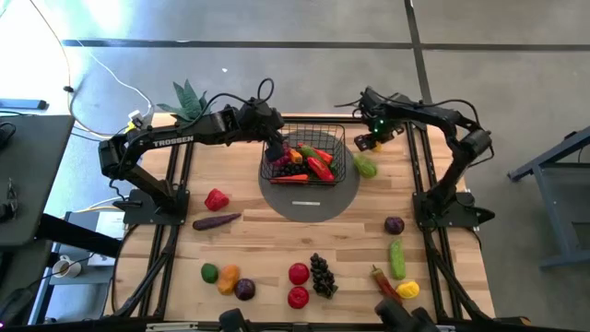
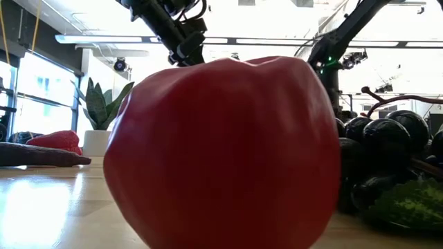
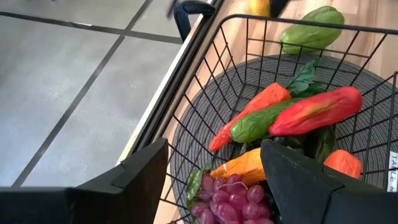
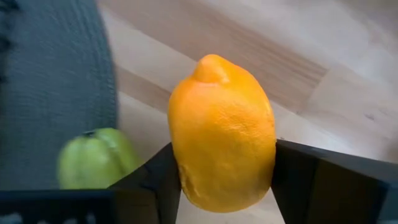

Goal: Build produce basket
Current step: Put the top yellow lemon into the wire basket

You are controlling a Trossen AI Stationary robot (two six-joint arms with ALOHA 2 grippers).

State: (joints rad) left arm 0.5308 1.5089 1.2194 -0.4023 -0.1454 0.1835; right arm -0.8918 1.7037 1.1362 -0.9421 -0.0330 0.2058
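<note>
The black wire basket (image 1: 306, 152) stands on a grey round disc (image 1: 309, 198) at the table's far middle. It holds produce: a red pepper (image 3: 317, 109), a cucumber (image 3: 261, 123), a carrot (image 3: 249, 112) and purple grapes (image 3: 233, 199). My left gripper (image 1: 275, 143) is open, with both fingers above the basket's left part (image 3: 186, 106). My right gripper (image 1: 371, 141) hangs just right of the basket, shut on a yellow-orange lemon (image 4: 221, 134). A green fruit (image 1: 366, 166) lies below it on the table by the disc. My left gripper is over the basket's left end; whether a finger touches the wire I cannot tell. My right gripper pinches the lemon's two opposite sides (image 4: 183, 155) between its two fingers (image 4: 311, 180). It comes from above, pointing down. The lemon hangs clear of the table.
Loose produce lies over the near half of the table: a red pepper (image 1: 217, 198), an eggplant (image 1: 217, 221), red apples (image 1: 298, 274), black grapes (image 1: 323, 275), a cucumber (image 1: 397, 258). A potted plant (image 1: 187, 97) stands at the far left. A red apple (image 2: 221, 152) fills the low view.
</note>
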